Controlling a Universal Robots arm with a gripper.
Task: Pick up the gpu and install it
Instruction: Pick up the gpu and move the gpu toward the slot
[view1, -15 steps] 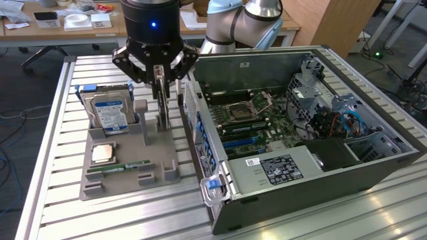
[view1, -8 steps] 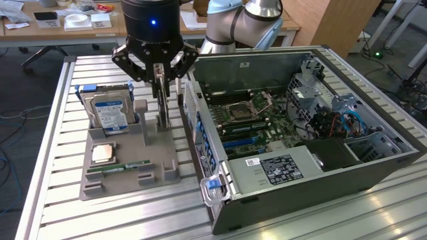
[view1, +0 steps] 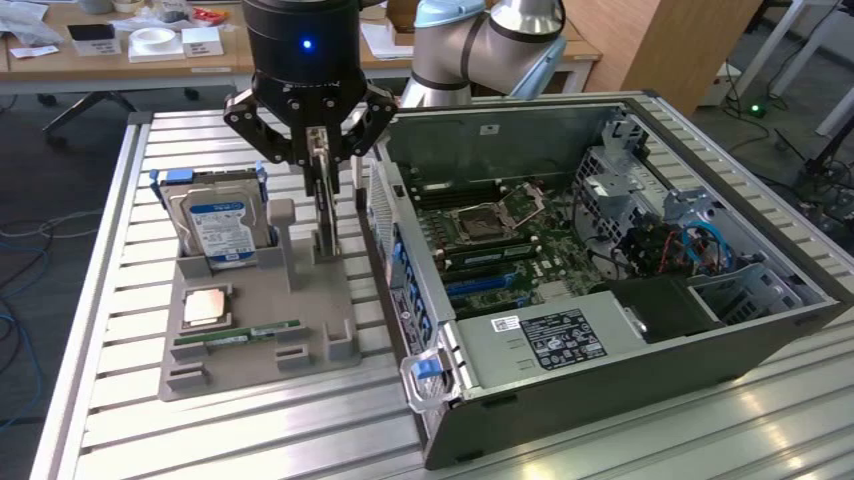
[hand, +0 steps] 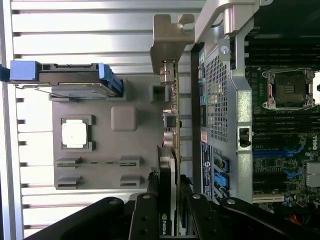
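1. My gripper (view1: 324, 165) hangs over the grey holder (view1: 287, 300) on the slatted table (view1: 120, 420), just beside the open case (view1: 641, 330) on the exterior view's left.
2. The gpu (view1: 323, 210) stands on edge, upright, at the holder's case-side edge, directly under the gripper.
3. From the wrist view I see the gpu (hand: 167, 160) edge-on, with its metal bracket at the far end from the camera, over the slats past the holder (hand: 125, 145).
4. The fingers (hand: 150, 200) sit one on each flat face of the card and look pressed against it, so I read the gripper (hand: 167, 182) as clamped on the gpu.
5. I cannot tell whether the card's lower edge is seated in its slot or raised off it.
6. A blue-labelled drive (view1: 220, 225) stands upright in the holder's back corner, well apart from the card; a cpu (view1: 204, 307) lies flat in its pocket, and a green ram stick (view1: 240, 333) lies nearer the front.
7. The case lies on its side with its board (view1: 494, 240) exposed.
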